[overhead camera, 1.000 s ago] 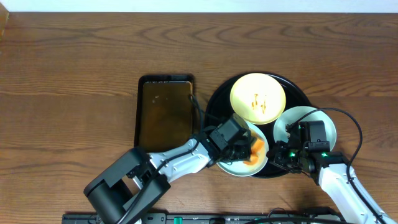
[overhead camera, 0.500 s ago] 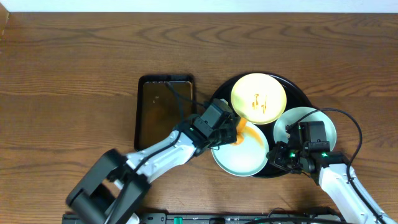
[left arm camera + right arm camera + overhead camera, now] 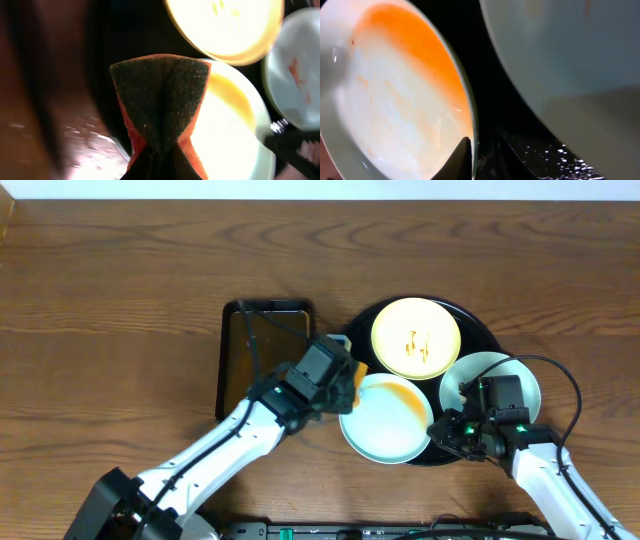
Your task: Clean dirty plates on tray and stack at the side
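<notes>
The black tray (image 3: 478,320) holds three plates. The pale yellow plate (image 3: 416,338) lies at the back with orange smears. A mint plate (image 3: 386,425) lies at the front left with an orange smear along its upper right edge. The second mint plate (image 3: 495,370) lies at the right, partly under my right arm. My left gripper (image 3: 340,380) is shut on an orange sponge (image 3: 160,95) with a dark scrub face, at the tray's left edge, beside the front mint plate (image 3: 227,130). My right gripper (image 3: 480,152) is closing on that plate's rim (image 3: 395,100).
A rectangular dark tray (image 3: 240,350) with brownish liquid stands just left of the black tray, partly under my left arm. Bare wood tabletop (image 3: 100,330) spreads to the left and back. The right mint plate (image 3: 570,45) overhangs the black tray near my right gripper.
My left gripper has carried the sponge up and left off the front mint plate to the tray's left edge. An orange smear remains on the plate. The right arm has not moved.
</notes>
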Available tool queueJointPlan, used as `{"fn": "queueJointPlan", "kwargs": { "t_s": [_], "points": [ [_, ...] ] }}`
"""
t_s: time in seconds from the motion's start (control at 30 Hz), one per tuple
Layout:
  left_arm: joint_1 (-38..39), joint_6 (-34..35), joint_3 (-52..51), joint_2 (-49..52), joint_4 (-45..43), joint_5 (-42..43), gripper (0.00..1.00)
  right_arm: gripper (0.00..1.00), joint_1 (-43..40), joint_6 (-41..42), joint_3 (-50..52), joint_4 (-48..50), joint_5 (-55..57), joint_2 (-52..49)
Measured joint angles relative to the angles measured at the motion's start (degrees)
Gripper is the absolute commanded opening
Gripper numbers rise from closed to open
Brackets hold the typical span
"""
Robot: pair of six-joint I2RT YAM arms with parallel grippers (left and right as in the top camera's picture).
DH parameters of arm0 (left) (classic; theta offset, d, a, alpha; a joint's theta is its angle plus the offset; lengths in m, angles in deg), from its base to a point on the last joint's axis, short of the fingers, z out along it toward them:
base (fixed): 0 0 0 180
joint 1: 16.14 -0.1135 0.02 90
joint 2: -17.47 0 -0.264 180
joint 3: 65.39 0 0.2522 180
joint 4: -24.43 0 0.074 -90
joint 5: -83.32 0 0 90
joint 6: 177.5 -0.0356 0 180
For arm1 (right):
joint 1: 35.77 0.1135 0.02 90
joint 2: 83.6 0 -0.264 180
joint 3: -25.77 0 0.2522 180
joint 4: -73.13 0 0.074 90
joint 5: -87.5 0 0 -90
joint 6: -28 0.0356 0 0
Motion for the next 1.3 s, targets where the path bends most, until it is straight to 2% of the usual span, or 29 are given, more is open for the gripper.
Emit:
{"fn": "queueJointPlan", "kwargs": {
  "t_s": [0.17,0.23,0.47,0.67,0.8,1.07,1.3],
  "points": [
    [-6.36,-2.05,0.00,-0.61,1.09,-3.78,0.07,0.10,1.90,-0.04,0.00,0.26,0.00,0.00],
    [-9.05,-2.49,0.00,-0.61,2.19,-5.66,0.08,0.02,2.19,-0.11,0.00,0.28,0.02,0.00],
    [-15.67,-2.78,0.00,-0.61,4.92,-8.85,0.08,0.01,2.64,0.22,0.00,1.25,0.68,0.00],
    [-16.04,-2.78,0.00,-0.61,5.88,-9.20,0.07,0.01,2.64,0.24,0.00,4.11,1.46,0.00],
    [-16.04,-2.78,0.00,-0.61,5.99,-9.20,0.08,0.01,2.64,0.22,-0.72,2.67,2.56,0.11],
    [-16.04,-2.89,0.00,-0.61,6.10,-9.22,0.08,0.01,2.67,-3.02,-13.09,-9.57,10.71,1.20],
    [-16.04,-2.93,0.00,-0.61,6.10,-9.22,0.08,0.01,2.67,-7.34,-22.36,-13.16,19.41,1.31]
  ]
}}
